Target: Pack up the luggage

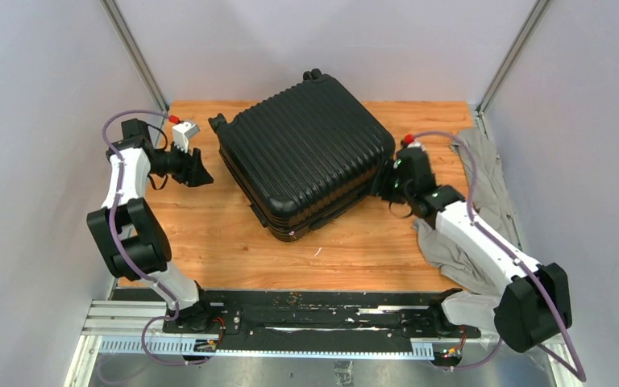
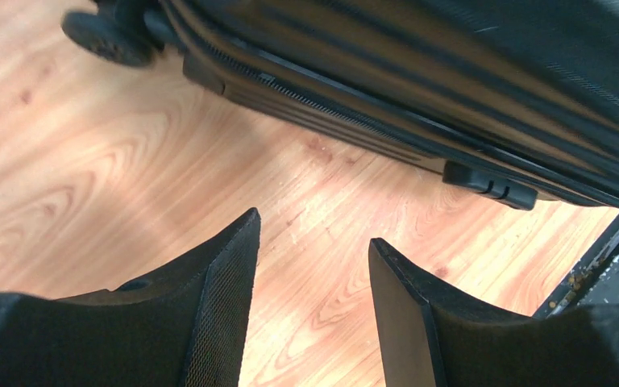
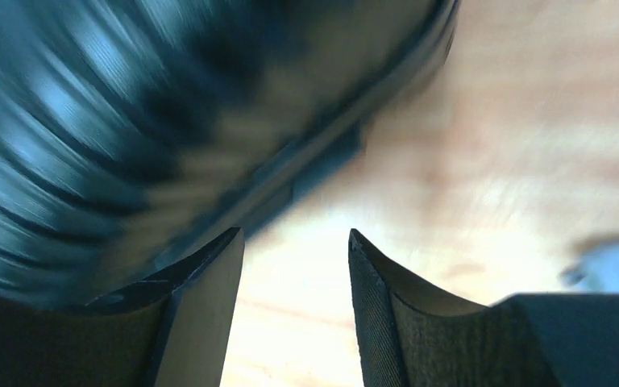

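The luggage (image 1: 306, 157) is a large black ribbed hard-shell suitcase lying closed on the wooden table (image 1: 209, 234), turned at an angle. My left gripper (image 1: 201, 176) is open and empty just left of the luggage's left edge. In the left wrist view the gripper (image 2: 314, 230) points at bare wood, with the luggage's zipper side (image 2: 419, 97) and a wheel (image 2: 109, 36) ahead. My right gripper (image 1: 383, 184) is open and empty at the luggage's right edge. The right wrist view is blurred; the gripper (image 3: 297, 235) sits beside the ribbed shell (image 3: 129, 121).
A grey garment (image 1: 483, 201) lies crumpled along the table's right side, partly under the right arm. White walls close in on the left, back and right. A black rail (image 1: 306, 310) runs along the near edge.
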`<act>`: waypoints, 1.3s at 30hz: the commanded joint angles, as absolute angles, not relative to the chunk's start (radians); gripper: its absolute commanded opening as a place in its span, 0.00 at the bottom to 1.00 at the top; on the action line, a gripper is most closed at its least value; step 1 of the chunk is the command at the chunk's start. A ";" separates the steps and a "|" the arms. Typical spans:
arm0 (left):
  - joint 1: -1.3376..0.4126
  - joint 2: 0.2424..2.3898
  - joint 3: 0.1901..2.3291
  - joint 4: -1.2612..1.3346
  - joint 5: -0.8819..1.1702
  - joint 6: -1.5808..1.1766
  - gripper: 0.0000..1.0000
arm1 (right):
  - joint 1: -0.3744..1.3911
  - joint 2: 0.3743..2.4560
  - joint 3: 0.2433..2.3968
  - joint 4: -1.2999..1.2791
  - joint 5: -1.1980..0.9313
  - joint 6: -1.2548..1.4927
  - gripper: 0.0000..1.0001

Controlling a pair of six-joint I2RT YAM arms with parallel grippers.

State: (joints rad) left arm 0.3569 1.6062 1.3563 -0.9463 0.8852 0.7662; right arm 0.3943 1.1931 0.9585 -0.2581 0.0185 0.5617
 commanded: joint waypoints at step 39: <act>0.366 1.482 1.211 -0.688 0.677 0.530 0.67 | 0.519 1.370 0.620 0.024 0.237 0.967 0.00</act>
